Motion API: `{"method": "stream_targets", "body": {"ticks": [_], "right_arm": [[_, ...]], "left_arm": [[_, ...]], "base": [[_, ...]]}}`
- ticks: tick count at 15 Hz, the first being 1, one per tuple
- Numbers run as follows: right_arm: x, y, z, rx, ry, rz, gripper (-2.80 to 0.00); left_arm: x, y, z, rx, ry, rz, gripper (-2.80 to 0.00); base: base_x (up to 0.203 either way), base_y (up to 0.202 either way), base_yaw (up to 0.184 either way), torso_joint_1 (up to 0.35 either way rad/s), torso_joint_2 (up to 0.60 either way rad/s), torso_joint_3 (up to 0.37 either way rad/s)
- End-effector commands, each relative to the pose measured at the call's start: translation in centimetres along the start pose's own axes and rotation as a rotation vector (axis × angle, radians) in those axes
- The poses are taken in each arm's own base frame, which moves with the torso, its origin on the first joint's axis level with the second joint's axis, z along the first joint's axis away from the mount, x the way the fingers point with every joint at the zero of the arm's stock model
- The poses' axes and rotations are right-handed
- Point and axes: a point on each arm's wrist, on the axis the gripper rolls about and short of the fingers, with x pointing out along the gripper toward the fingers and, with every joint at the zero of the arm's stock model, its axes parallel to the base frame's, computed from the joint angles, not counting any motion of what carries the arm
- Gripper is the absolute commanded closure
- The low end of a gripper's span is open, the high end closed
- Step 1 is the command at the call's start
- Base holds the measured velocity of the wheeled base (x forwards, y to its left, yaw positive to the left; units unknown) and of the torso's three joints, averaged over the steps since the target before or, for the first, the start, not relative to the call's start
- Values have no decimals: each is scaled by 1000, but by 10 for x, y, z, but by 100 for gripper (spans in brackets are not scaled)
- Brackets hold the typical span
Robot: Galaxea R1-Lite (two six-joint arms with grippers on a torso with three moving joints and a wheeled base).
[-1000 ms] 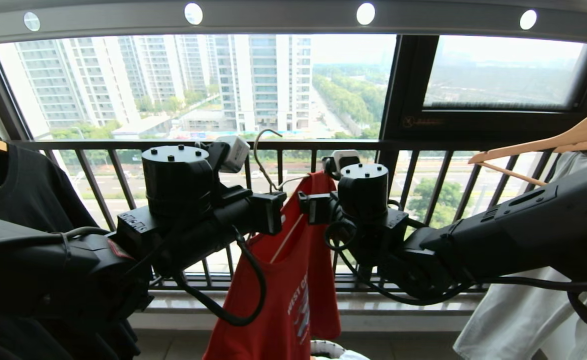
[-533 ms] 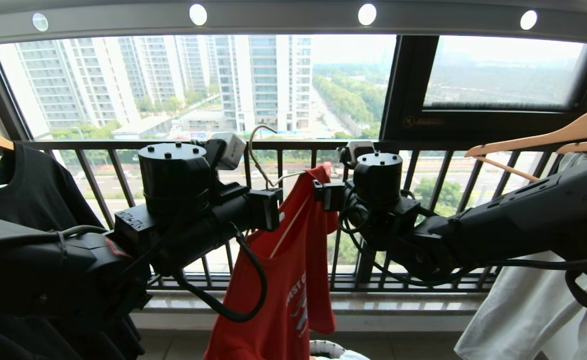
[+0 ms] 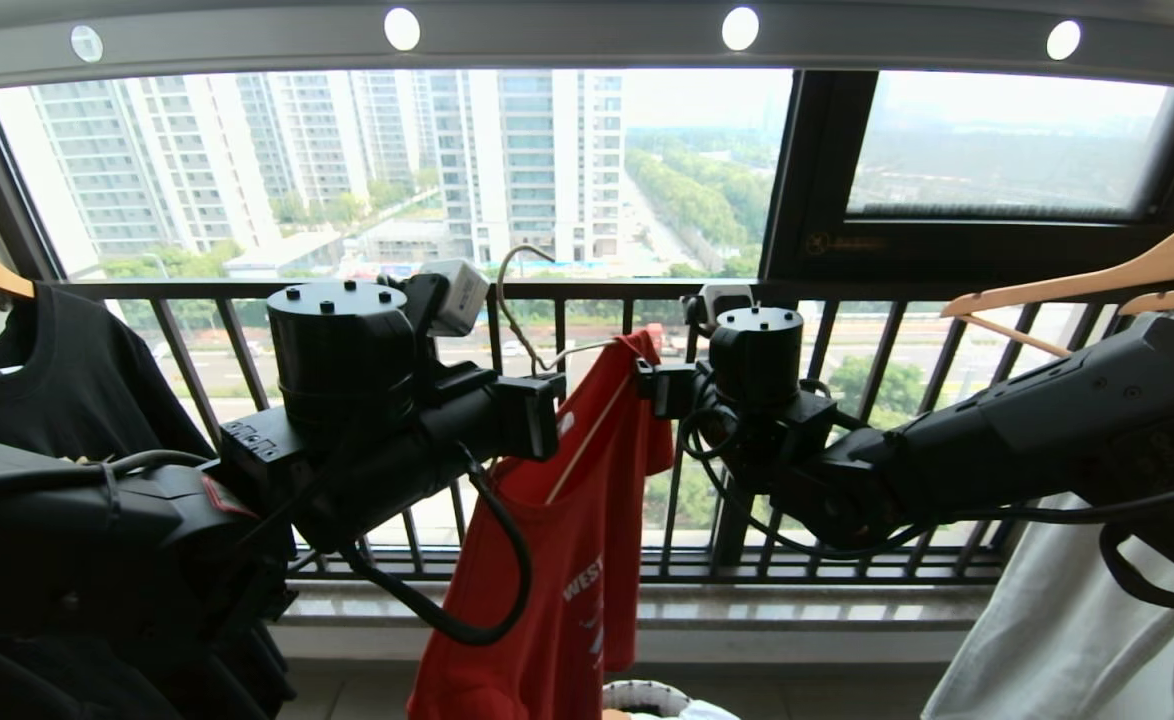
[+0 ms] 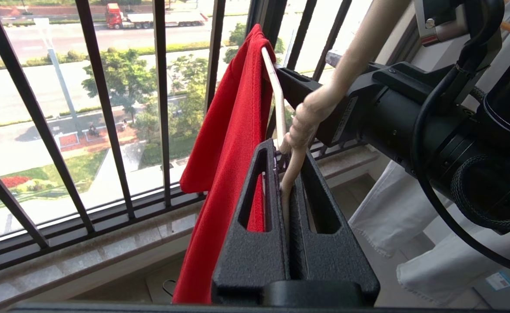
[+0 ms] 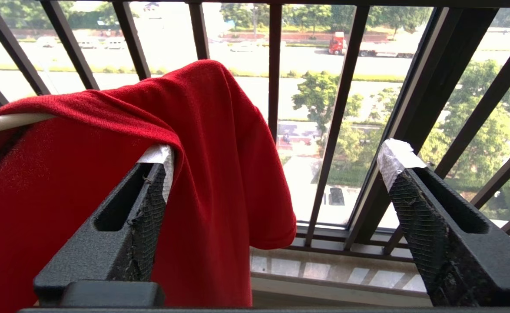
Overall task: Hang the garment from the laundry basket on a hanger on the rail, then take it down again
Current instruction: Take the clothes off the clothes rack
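Slippage is the main risk: the red short-sleeved T-shirt hangs lopsided on the thin cream-white wire hanger, only its right shoulder draped over the wire's end, so any jolt could drop it toward the small round white laundry basket on the floor below. The left gripper has its jaws clamped together on the hanger's twisted neck, holding it in front of the dark window railing, well below the flat grey perforated rail overhead. The right gripper stands with jaws wide apart around the draped shoulder, one fingertip touching the cloth; it could snag and drag the fabric off.
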Motion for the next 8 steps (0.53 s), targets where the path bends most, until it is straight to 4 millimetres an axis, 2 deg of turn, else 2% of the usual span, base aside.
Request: {"method": "stream_targets", "body": {"ticks": [1, 8], "right_arm": [[0, 0, 1, 3, -5, -1, 0], [1, -3, 8, 20, -45, -7, 0]], "left_arm": [[-2, 0, 2, -2, -11, -2, 0], [1, 0, -2, 0, 5, -1, 0]], "base": [[0, 0, 0, 0, 0, 0], [0, 0, 0, 0, 0, 0]]}}
